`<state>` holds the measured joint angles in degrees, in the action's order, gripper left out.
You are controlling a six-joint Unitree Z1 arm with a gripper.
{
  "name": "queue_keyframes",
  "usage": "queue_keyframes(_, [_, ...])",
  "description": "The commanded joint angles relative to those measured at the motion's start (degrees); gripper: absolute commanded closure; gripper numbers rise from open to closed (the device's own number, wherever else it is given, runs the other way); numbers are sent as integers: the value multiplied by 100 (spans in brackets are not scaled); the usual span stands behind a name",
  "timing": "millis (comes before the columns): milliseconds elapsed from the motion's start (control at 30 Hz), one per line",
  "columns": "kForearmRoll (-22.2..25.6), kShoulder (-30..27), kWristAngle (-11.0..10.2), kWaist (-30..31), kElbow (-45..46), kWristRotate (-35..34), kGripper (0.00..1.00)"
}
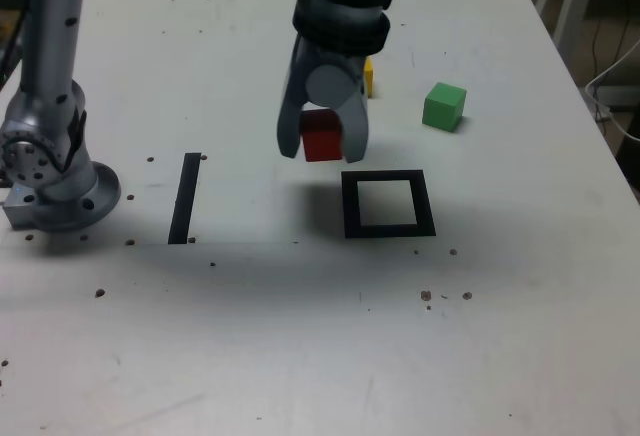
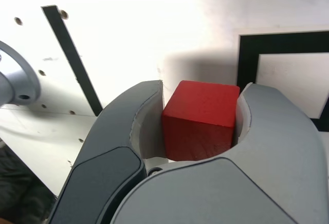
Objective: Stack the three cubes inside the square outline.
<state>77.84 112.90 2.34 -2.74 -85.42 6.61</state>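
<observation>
My gripper [image 1: 322, 149] is shut on the red cube [image 1: 321, 135], holding it above the table just to the exterior view's left of the square outline [image 1: 388, 204]. In the wrist view the red cube [image 2: 200, 118] sits clamped between both grey fingers [image 2: 131, 131], with the square outline [image 2: 247, 59] partly in sight beyond it. The green cube [image 1: 444, 106] rests on the table behind the outline, toward the exterior view's right. The yellow cube [image 1: 368, 77] is mostly hidden behind the gripper.
A straight black tape strip [image 1: 185, 197] lies at the exterior view's left, also seen in the wrist view as the tape strip [image 2: 72, 57]. The arm's base [image 1: 55, 171] stands at the far left. Small screw holes dot the white table [image 1: 300, 336].
</observation>
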Motion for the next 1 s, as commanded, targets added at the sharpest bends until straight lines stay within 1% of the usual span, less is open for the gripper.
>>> queue_keyframes(0, [-1, 101, 22, 89, -132, -31, 72])
queue_keyframes(367, [-27, 627, 144, 328, -541, -55, 72])
queue_keyframes(967, [-213, 1086, 171, 358, -703, 66, 72])
